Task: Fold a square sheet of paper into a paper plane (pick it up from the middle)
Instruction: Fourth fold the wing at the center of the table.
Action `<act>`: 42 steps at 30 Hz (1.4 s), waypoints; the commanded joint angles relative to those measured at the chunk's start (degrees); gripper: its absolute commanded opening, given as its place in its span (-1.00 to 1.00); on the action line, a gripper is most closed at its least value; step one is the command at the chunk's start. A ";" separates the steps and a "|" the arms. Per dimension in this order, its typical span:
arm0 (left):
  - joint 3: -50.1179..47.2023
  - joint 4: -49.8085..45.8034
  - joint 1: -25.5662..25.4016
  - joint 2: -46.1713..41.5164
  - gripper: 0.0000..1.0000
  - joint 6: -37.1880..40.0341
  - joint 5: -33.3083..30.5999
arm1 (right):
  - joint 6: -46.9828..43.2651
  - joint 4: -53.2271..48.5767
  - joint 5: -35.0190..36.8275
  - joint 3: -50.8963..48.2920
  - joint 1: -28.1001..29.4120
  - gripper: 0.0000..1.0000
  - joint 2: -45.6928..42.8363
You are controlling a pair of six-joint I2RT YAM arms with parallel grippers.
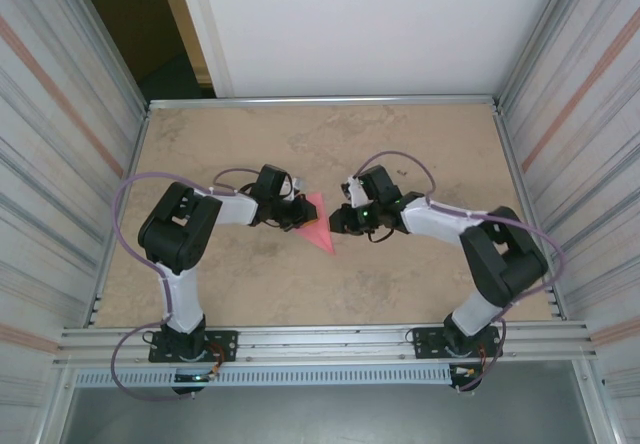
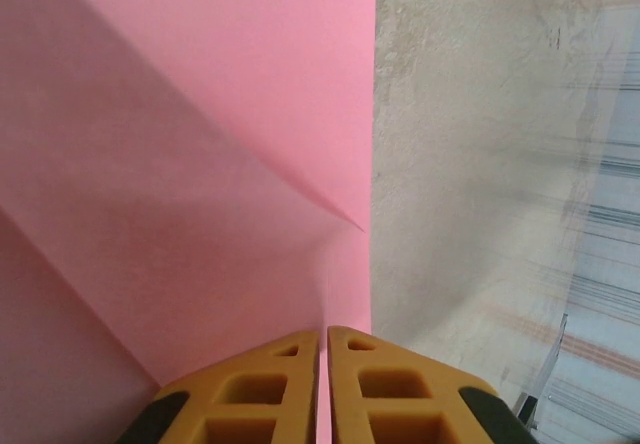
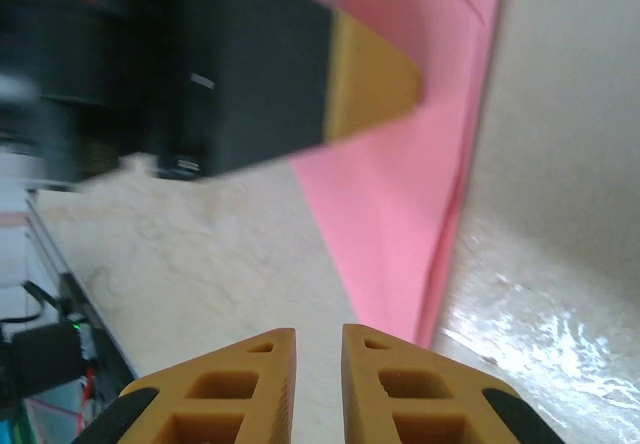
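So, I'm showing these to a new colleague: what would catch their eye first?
The pink-red sheet of paper, folded to a point, stands out in the middle of the tan table. The left gripper is pinched shut on it from one side. The right gripper sits close on the other, jaws slightly apart, holding nothing.

Robotics lab test cell. My bench: a beige tabletop (image 1: 420,144) edged in aluminium rail (image 1: 320,341), ribbed panel walls (image 1: 55,134) on both sides, a white board (image 1: 380,24) behind, my left arm (image 1: 178,232) and right arm (image 1: 505,259) bolted to the near rail.
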 commanded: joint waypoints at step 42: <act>12.84 -27.03 0.39 6.62 -0.69 6.50 -9.55 | -2.71 -8.24 2.73 3.87 3.76 -0.86 14.15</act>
